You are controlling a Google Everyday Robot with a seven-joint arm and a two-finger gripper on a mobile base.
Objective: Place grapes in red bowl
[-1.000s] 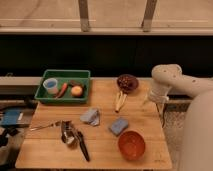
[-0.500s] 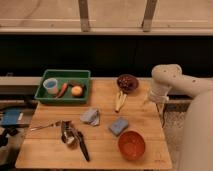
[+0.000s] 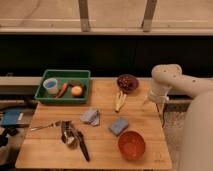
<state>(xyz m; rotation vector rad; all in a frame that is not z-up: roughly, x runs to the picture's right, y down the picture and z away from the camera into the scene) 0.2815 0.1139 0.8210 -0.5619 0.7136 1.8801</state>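
The dark red-purple bunch of grapes [image 3: 75, 84] is sat in a dark bowl, well apart from the gripper [image 3: 151, 98], at the back of the wooden table [image 3: 150, 125]. The round orange-red bowl [image 3: 131, 145] is found toward the front edge. The gripper's state can't be told.

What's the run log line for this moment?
grapes: in dark bowl, back centre of table | red bowl: empty, front right of table | claw: at right table edge, apart from grapes | placed: no
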